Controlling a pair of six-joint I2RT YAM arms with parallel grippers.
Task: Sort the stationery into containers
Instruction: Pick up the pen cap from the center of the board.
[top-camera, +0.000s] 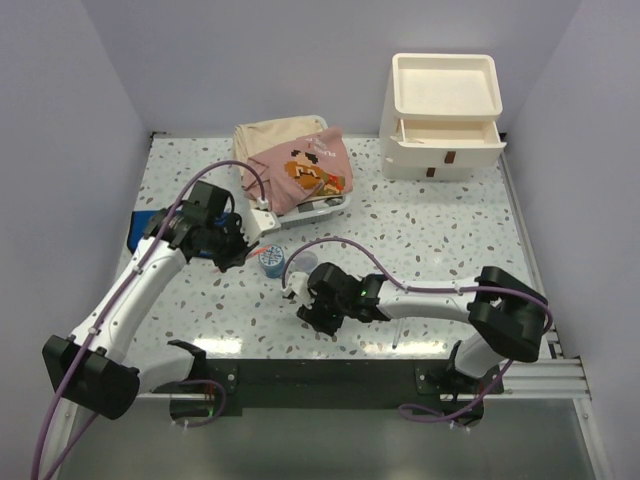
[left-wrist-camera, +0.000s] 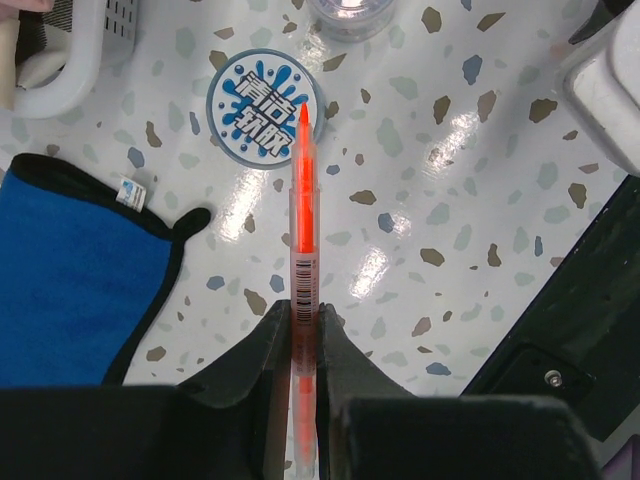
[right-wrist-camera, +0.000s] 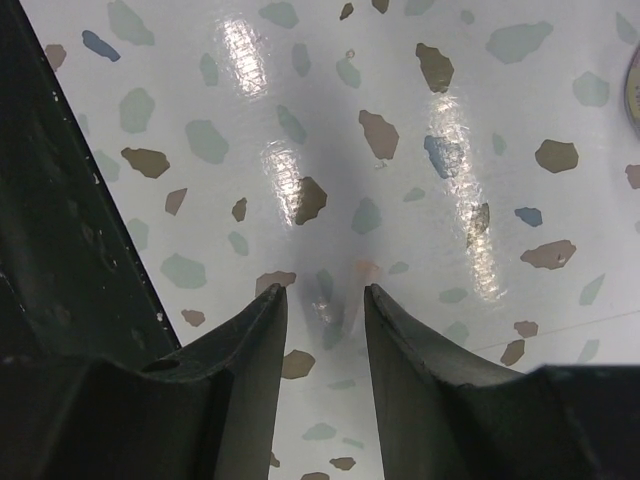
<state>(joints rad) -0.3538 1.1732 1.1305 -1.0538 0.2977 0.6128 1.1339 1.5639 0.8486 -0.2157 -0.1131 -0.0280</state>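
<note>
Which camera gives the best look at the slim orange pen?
The left wrist view: the slim orange pen runs up mid-picture, large and sharp, its lower end clamped in the left jaws. The top external view shows at most an orange speck; the right wrist view shows none of it.

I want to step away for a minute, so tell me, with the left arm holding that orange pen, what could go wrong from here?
1. The orange pen juts far beyond the left tool, with its tip by the blue round container and near the clear cup. A swing could knock either.
2. The drawer unit stands in the far right corner, and the right arm, with its open, empty right tool, lies in between. The arms could collide.
</note>
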